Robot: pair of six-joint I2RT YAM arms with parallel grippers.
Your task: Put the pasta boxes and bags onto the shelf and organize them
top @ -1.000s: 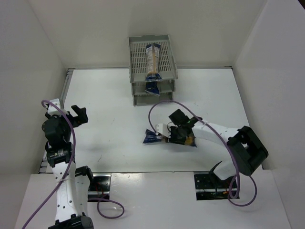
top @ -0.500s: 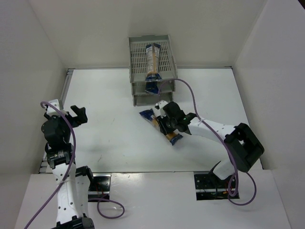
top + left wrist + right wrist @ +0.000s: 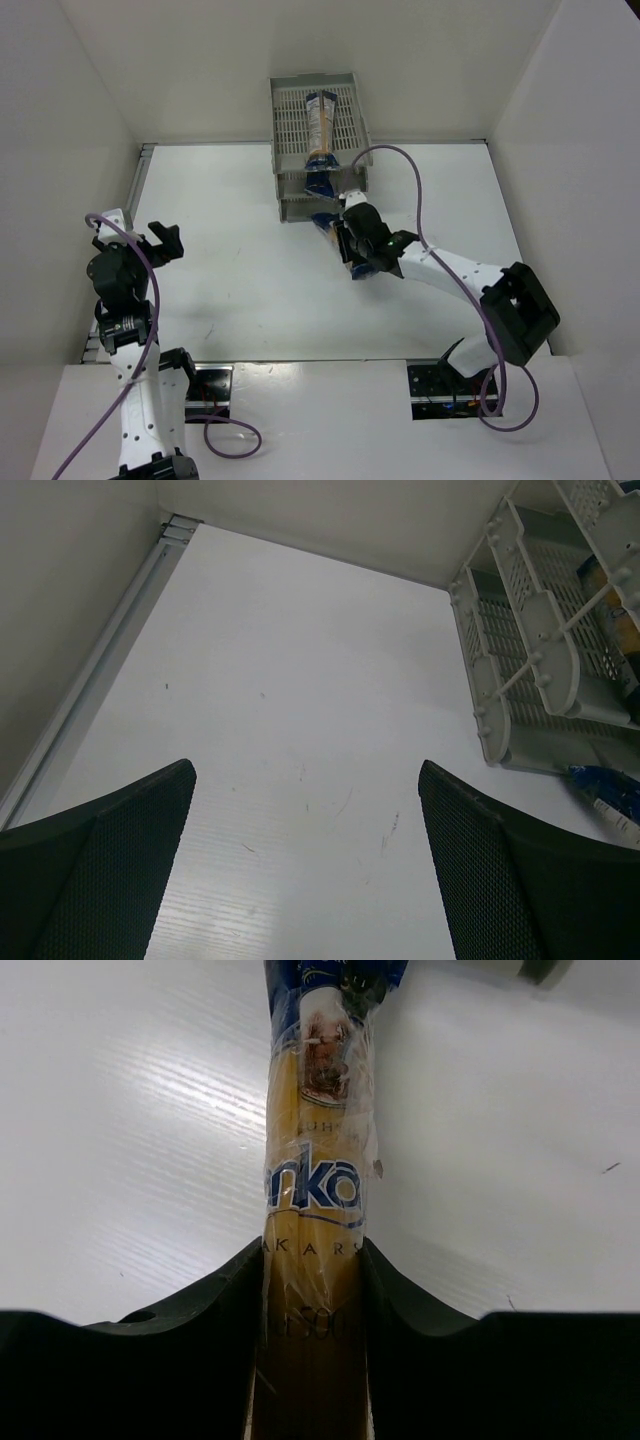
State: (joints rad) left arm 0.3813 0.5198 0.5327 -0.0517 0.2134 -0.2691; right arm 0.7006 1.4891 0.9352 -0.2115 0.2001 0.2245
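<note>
Two packs shelved, third at the doorstep.
From above: holds third pack [image 3: 328, 224] in right gripper [image 3: 352, 246], nose just beside the bottom tray of the shelf [image 3: 290, 120]; shows top pack [image 3: 320, 120] lying on the upper tray, middle pack [image 3: 320, 185] poking from the tray below. Left wrist: left gripper [image 3: 305, 860] spread wide, empty, well apart from the shelf. Right wrist: clamped tight on the yellow middle.

Place: robot lab test cell.
Enclosure: plain white walls [image 3: 90, 90] boxing a white table [image 3: 240, 290].
Rig: left arm [image 3: 122, 300] and right arm [image 3: 455, 270] bolted at bottom edge; purple cables [image 3: 415, 200] looping.
Furnishing: grey shelf [image 3: 290, 125], upper centre.
</note>
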